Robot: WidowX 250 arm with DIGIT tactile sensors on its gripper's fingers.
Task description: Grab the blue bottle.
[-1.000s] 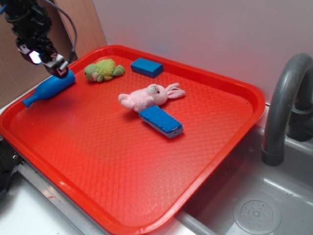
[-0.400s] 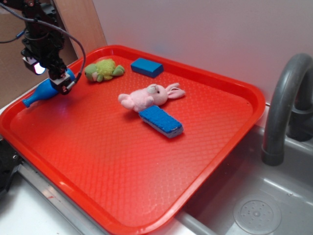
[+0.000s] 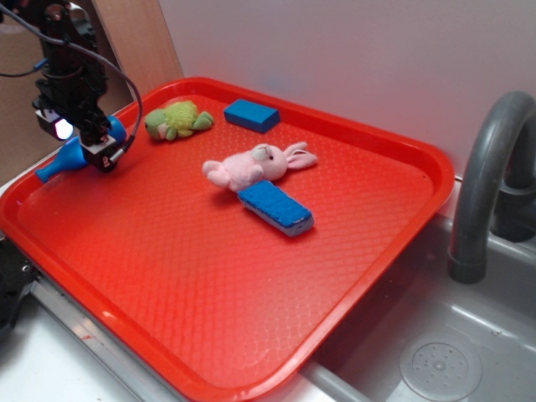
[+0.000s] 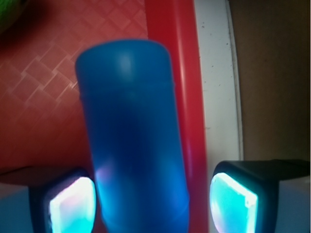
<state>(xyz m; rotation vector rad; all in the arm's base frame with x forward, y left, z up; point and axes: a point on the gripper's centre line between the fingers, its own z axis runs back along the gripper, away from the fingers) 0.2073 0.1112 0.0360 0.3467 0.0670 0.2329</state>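
The blue bottle (image 3: 53, 167) lies on its side by the left rim of the red tray (image 3: 209, 293), neck pointing to the front left. My gripper (image 3: 89, 147) is down over its body and hides part of it. In the wrist view the bottle (image 4: 129, 121) runs between my two lit pads. The left pad (image 4: 73, 204) is right against it. The right pad (image 4: 233, 201) stands apart from it, over the tray's rim (image 4: 187, 97). The gripper (image 4: 153, 204) is open around the bottle.
On the tray lie a green plush (image 3: 176, 120), a flat blue block (image 3: 251, 115), a pink rabbit (image 3: 255, 163) and a blue block with a white base (image 3: 276, 209). A brown board (image 3: 138, 42) stands behind the tray. A grey faucet (image 3: 490, 167) and sink (image 3: 435, 360) are on the right.
The gripper has come down and slid to the front left along the bottle, from above its base to straddling its body. The bottle has barely moved.
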